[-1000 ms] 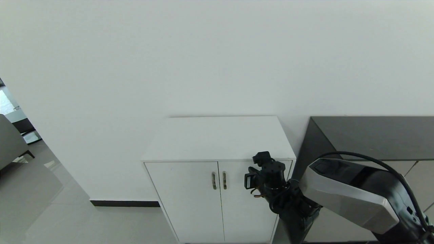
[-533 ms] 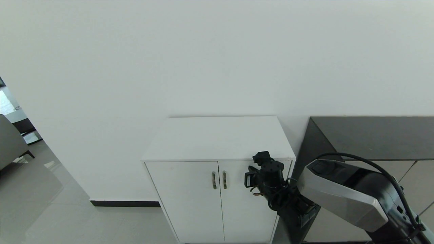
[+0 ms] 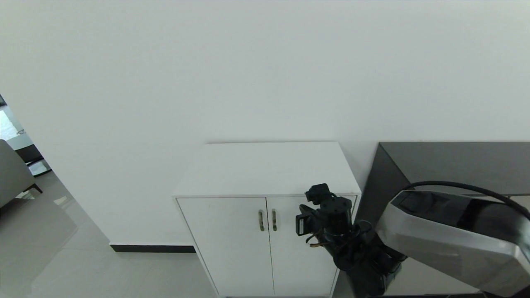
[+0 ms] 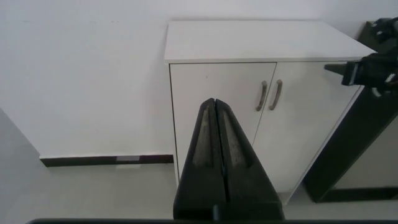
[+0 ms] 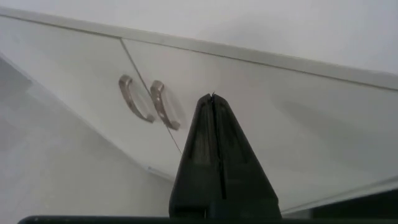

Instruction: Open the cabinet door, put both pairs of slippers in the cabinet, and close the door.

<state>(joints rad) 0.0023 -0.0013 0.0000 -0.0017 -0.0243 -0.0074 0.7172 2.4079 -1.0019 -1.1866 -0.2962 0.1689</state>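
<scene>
Floor: I see pale, glossy tiles running up to a white wall.
Cabinet: a white cabinet stands on the floor against the wall, with both doors shut and their handles side by side.
Right side: a dark sideboard stands just beside the cabinet.
Far left: I make out a grey chair on the tiles.

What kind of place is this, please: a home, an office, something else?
Probably a home, perhaps a hallway. A white two-door cabinet stands against a plain wall, a dark sideboard is beside it, and a grey chair stands on the glossy tiled floor at the left.
</scene>
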